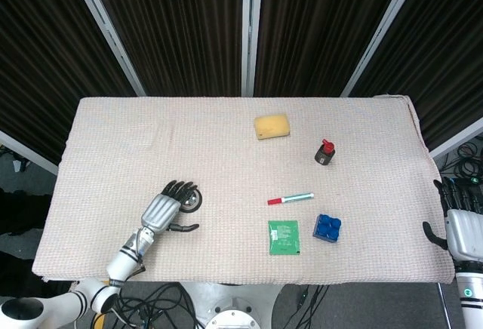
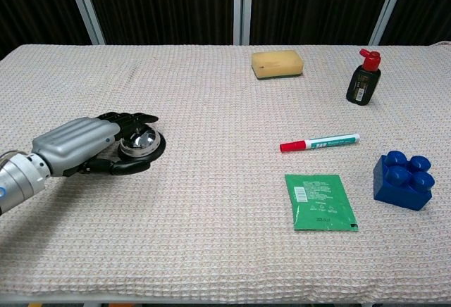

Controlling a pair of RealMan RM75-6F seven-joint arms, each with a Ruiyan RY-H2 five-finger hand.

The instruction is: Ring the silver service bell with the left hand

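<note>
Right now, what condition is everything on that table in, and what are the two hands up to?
Left hand: over the bell, fingers spread, holding nothing.
Right hand: off the table's right edge, open.
Service bell: upright, partly covered by the fingers.
Marker: lying flat, red cap on.
Bottle: standing, red top on.
Sponge: lying flat.
Green packet: flat; sealed or not, cannot tell.
Blue block: studs up.
</note>
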